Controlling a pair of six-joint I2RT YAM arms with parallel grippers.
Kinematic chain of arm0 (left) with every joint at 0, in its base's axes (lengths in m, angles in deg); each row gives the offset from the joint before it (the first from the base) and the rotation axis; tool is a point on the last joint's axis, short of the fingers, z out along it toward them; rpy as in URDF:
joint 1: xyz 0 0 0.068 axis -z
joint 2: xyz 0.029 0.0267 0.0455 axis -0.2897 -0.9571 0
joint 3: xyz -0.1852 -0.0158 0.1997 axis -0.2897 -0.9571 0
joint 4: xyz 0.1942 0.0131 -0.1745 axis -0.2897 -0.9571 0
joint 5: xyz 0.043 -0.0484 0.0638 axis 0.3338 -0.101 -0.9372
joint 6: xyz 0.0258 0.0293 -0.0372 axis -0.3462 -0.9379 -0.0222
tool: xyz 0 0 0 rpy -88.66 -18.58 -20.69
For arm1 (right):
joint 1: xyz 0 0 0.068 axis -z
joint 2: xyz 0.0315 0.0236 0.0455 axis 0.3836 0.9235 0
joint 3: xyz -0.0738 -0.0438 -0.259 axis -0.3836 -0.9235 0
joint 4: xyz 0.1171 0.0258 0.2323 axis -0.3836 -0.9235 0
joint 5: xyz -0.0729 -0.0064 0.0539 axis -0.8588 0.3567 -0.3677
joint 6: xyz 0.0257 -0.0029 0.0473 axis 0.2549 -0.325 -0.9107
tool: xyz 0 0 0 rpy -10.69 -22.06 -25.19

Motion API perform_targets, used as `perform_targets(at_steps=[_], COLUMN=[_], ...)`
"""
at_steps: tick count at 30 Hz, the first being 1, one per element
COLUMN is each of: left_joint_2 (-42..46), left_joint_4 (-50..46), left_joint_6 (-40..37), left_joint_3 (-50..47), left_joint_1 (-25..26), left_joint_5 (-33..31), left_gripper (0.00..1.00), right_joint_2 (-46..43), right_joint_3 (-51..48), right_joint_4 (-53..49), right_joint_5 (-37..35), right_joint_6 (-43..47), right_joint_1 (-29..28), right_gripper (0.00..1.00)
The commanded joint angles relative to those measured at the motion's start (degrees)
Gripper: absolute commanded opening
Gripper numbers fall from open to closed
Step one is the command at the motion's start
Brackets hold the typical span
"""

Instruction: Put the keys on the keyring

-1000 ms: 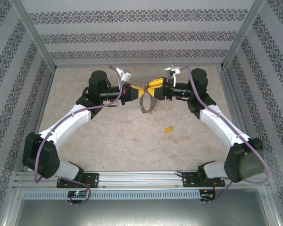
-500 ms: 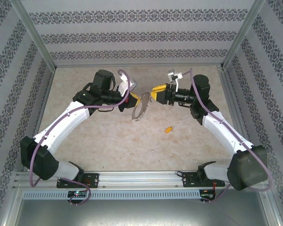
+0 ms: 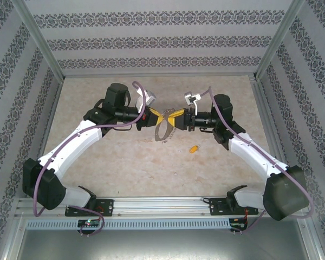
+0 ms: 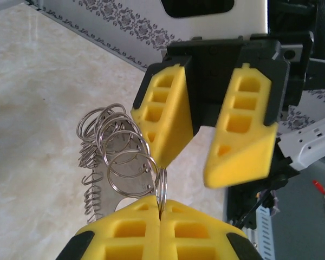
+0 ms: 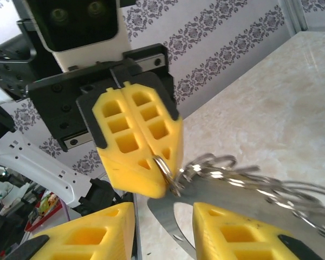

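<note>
Left gripper (image 4: 160, 216) is clenched on the keyring (image 4: 124, 162), holding it above mid-table (image 3: 124, 162). Right gripper (image 5: 162, 212) faces it, jaws parted astride the ring's edge. The orange key (image 3: 193, 148) lies on open table just beside the right arm.

Keyring (image 5: 244, 199) hangs midair; orange key (image 3: 193, 148) lies apart.

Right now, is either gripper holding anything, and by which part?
The left gripper holds the keyring, pinched by a thin loop at its edge. The right gripper straddles it, open.
</note>
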Motion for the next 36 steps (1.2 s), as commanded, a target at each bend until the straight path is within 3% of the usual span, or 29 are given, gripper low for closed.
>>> perform_targets(at_steps=[1,7,18,20,25,30,31,34,36], left_joint_2=[0.8,0.5,-0.3,-0.4,-0.6,-1.0,-1.1,-1.4,-1.4], left_joint_4=[10.0,15.6,15.4,15.3,14.3,14.1,14.2,14.7,14.7], left_joint_6=[5.8,9.7,9.5,9.5,9.0,8.9,8.9,9.3,9.3], left_joint_3=[-0.8,-2.8,-3.1,-3.0,-2.8,-2.7,-2.7,-2.8,-2.8], left_joint_1=[-0.5,-0.6,-0.6,-0.6,-0.6,-0.6,-0.6,-0.5,-0.6], left_joint_5=[4.9,6.6,8.2,8.3,8.2,8.2,8.0,8.3,8.5], left_gripper=[0.00,0.00,0.00,0.00,0.00,0.00,0.00,0.00,0.00], right_joint_2=[-0.5,1.7,2.3,2.5,2.3,2.5,2.4,2.0,1.8], right_joint_3=[0.5,2.2,5.3,5.9,6.7,7.0,7.0,6.4,6.2], right_joint_4=[3.1,3.4,4.2,4.2,4.2,4.2,4.2,3.9,4.2], right_joint_5=[-0.1,-0.1,-0.7,-0.5,-0.4,0.3,0.3,-0.8,-0.8], right_joint_6=[-0.5,-0.2,-0.8,-0.6,-0.3,-0.2,-0.1,0.0,-0.2], right_joint_1=[-1.0,-1.6,-0.5,-0.5,-0.3,-0.3,-0.3,0.4,0.9], right_gripper=[0.36,0.38,0.37,0.33,0.13,0.02,0.05,0.35,0.39])
